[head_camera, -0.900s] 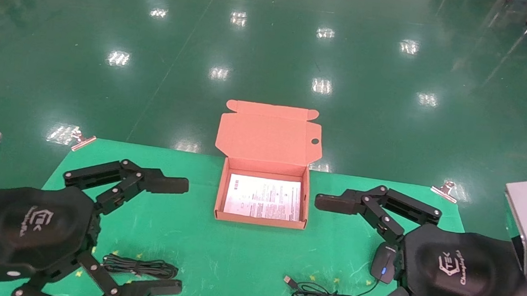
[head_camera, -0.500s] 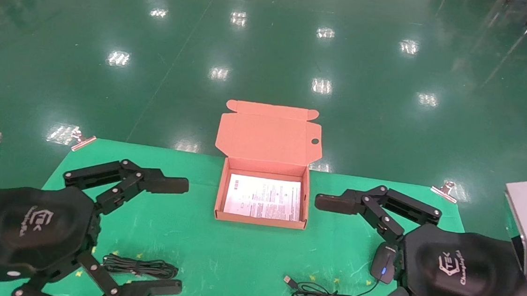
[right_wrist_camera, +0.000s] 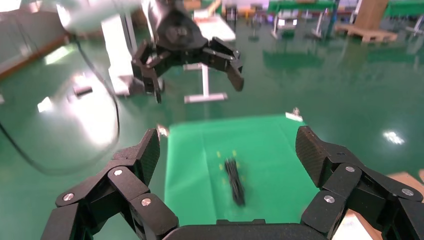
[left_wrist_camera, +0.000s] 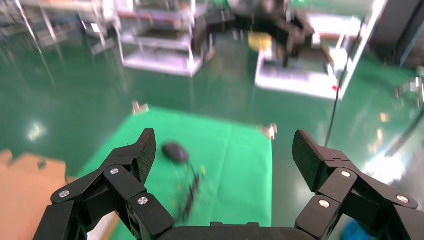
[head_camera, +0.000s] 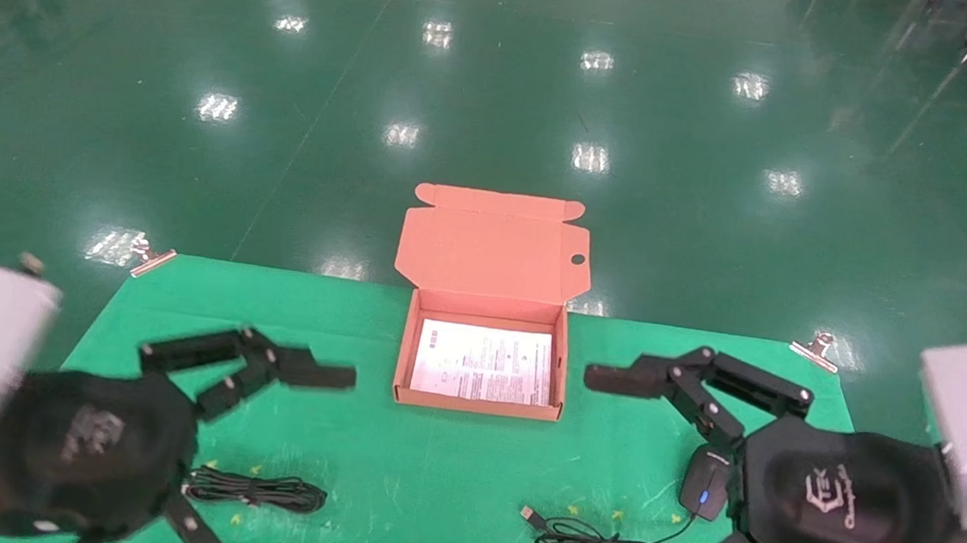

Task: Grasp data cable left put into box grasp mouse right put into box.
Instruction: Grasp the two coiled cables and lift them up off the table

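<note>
Both pincers, left pincer (head_camera: 296,464) & right pincer (head_camera: 606,471): black linkage fingers w/ silver screws, logo'd black housings.

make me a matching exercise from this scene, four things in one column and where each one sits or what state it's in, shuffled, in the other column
Things:
1. data cable
2. mouse
3. box
4. left gripper

Places or states:
A. at the table's far middle, lid up, white printed sheet inside
B. open, above the table's left side
C. coiled bundle on the near left of the green table
D. on the right of the table, partly behind the open right gripper

Pairs: 1-C, 2-D, 3-A, 4-B
</note>
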{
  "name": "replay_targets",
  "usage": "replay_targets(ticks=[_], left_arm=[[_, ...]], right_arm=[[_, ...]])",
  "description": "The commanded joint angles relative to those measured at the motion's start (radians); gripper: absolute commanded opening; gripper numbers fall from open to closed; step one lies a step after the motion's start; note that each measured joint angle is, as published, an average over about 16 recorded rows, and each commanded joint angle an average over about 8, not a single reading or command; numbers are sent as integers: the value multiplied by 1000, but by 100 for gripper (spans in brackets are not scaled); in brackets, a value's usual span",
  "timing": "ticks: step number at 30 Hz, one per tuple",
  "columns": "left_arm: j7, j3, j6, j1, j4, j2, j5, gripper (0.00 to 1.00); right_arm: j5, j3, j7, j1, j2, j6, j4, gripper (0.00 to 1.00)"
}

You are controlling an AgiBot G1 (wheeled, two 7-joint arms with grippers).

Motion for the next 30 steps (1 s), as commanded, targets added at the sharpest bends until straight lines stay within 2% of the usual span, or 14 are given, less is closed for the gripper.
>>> replay_targets(ticks=[1,9,19,24,30], left_arm=[[-13,21,5,-20,-8,-2,45,100],[-39,149,32,-159,-21,43,299,100],[-32,327,13,-286,-32,137,647,100],[-28,406,-16,-322,-37,198,833,100],[-51,473,-64,-312,-34,258,996,100]], right_arm=[[-25,-5,-7,7,8,-2,7,100],[-292,-125,-83,153,1,-55,42,100],[-666,-431,-227,375,-71,-62,54,100],[-800,-544,-240,419,-113,-42,55,100],[-915,-610,-228,405,-147,19,54,100]])
